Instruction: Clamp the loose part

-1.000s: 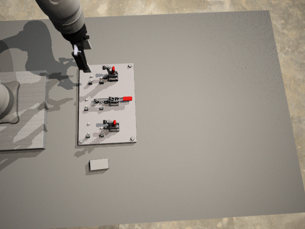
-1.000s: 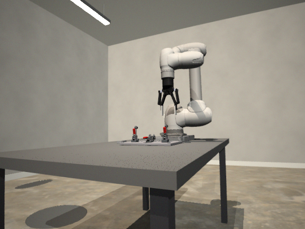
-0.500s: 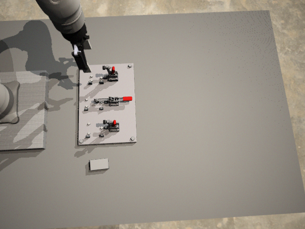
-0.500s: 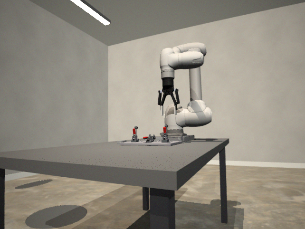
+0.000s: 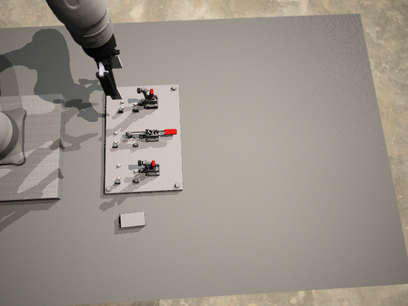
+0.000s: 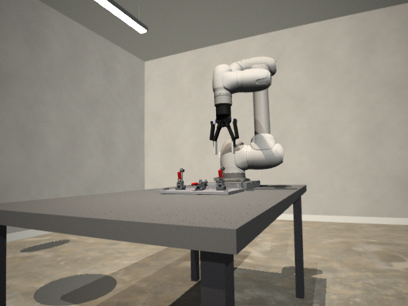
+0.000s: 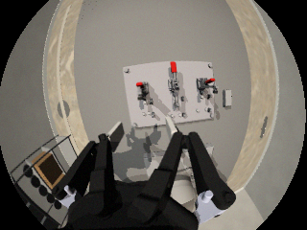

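Three toggle clamps point(image 5: 152, 134) point(image 6: 199, 185) point(image 7: 174, 86), one loose block point(image 5: 132, 219) point(image 7: 227, 98), one fixture plate point(image 5: 164, 115) point(image 6: 227, 193) point(image 7: 160, 72).

No txt, label, brand, no. or sign is readable in any of the three views, i.e. top, exterior and wrist. On the robot arm point(image 5: 87, 23) point(image 6: 248, 80), the fixture plate point(image 5: 164, 115) point(image 6: 194, 192) point(image 7: 158, 72) and the desk point(image 5: 263, 148) point(image 6: 148, 211) point(image 7: 158, 29), I can read 0 letters, 0 digits.
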You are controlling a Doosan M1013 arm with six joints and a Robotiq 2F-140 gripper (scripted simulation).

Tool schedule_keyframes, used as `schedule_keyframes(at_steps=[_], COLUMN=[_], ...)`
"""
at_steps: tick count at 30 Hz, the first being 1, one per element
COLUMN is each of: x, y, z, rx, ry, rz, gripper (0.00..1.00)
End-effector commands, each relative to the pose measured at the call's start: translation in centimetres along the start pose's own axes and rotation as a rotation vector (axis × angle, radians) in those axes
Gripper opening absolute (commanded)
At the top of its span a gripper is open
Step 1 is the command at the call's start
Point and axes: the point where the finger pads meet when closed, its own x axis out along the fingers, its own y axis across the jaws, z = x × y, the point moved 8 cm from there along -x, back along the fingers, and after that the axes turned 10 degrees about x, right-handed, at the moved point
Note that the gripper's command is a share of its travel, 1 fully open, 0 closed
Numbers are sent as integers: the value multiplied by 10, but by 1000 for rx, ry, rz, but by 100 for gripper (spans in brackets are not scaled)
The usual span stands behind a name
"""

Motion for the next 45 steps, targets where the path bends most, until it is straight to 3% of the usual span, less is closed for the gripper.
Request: schedule_keyframes(at_steps=[1, 10, 24, 26, 38, 45], x=[0, 0, 0, 0, 0, 0], y=[8, 46, 177, 177, 296, 330], z=[-2, -10, -37, -37, -61, -68], rx=[0, 0, 0, 0, 0, 0], ry=[0, 0, 0, 0, 0, 0], rz=[0, 0, 0, 0, 0, 0], gripper=[62, 62, 62, 62, 62, 62])
